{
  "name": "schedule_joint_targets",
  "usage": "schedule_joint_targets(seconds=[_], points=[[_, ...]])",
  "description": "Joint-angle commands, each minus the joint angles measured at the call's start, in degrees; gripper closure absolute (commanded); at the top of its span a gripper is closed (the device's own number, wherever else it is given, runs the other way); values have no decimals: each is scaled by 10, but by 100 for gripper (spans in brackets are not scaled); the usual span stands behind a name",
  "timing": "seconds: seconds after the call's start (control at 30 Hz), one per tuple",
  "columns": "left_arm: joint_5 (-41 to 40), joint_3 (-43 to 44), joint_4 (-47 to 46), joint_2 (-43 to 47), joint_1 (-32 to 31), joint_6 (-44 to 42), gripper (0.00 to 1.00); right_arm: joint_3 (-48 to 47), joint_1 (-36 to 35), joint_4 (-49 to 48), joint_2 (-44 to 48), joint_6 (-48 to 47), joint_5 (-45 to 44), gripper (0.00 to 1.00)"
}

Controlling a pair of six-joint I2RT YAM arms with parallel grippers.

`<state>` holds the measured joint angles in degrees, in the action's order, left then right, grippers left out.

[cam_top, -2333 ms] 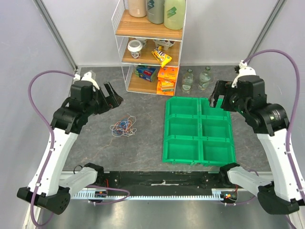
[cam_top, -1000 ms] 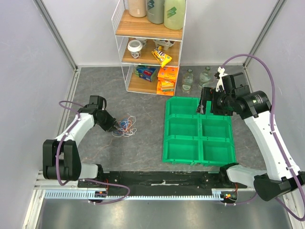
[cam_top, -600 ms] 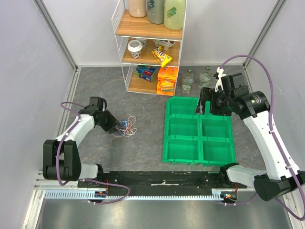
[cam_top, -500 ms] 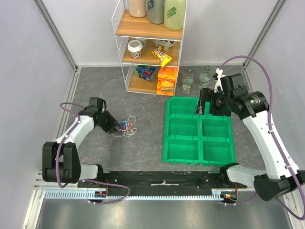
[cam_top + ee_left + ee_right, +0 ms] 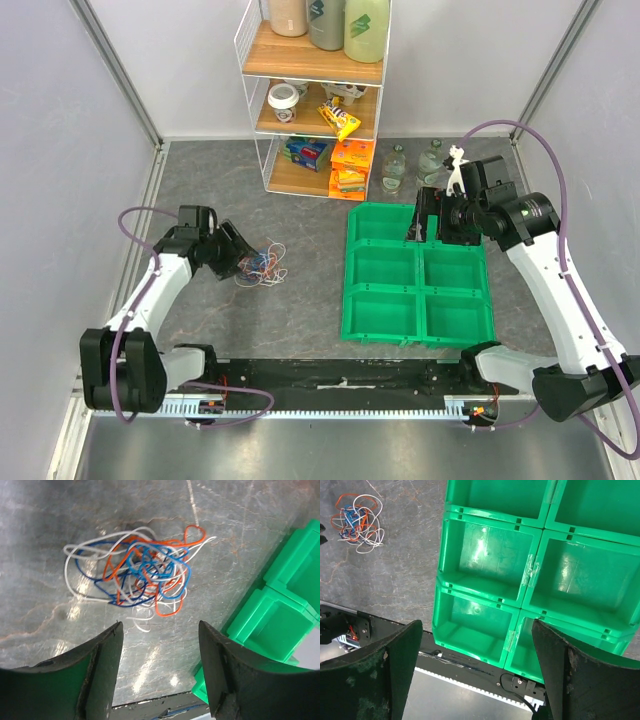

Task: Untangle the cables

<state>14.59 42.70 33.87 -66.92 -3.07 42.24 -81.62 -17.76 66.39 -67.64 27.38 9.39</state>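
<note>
Since the earlier top view, the left claw (image 5: pixel 241 262) has come down from high over the table to sit low beside the cables (image 5: pixel 262 264), and its jaws have just spread. The right claw (image 5: pixel 424 218) has swung in over the far row of the green bin tray (image 5: pixel 418 290). From above, the cables lie as one small knot just off the left claw's tips and well apart from the right claw.

In the left wrist view, the left claw (image 5: pixel 160 627) stands apart and empty. The cables (image 5: pixel 145 570) sit straight ahead of its fingertips, with white, orange and blue strands wound together and one white loop trailing toward the gap. The tray (image 5: pixel 287 600) lies off to the claw's right. To do this step well, it should probably take a single outlying loop, such as the orange one at the knot's far edge, rather than bite the middle, then draw it out slowly.

In the right wrist view, the right claw (image 5: pixel 476 625) is wide apart and holds nothing. The tray (image 5: pixel 532 575) is beneath it, and the cables (image 5: pixel 359 515) lie well off to one side, past the tray's edge.
</note>
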Motion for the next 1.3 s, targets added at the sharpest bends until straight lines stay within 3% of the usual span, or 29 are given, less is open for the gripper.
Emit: schedule_joint_targets(seconds=[0.0,0.13,0.37,0.53,0.9,1.0,1.1,1.27], points=[[47,56,-53,-40,0,-84,35,3,1,-28,14,-10,30,2],[73,108,-78,-116,-1,-144,39,5,1,-42,20,-19,59,2],[78,207,-72,-255,-18,-240,34,7,0,-33,29,-15,78,2],[110,238,-63,-320,-27,-241,49,15,0,-28,38,-10,75,2],[74,201,-56,-281,-62,-249,58,37,0,-44,46,5,77,2],[58,187,-51,-263,-61,-253,57,39,-1,-47,45,5,81,2],[48,172,-52,-243,-61,-255,48,40,0,-46,44,3,82,2],[45,150,-62,-222,-62,-255,52,45,-2,-47,42,2,85,2]])
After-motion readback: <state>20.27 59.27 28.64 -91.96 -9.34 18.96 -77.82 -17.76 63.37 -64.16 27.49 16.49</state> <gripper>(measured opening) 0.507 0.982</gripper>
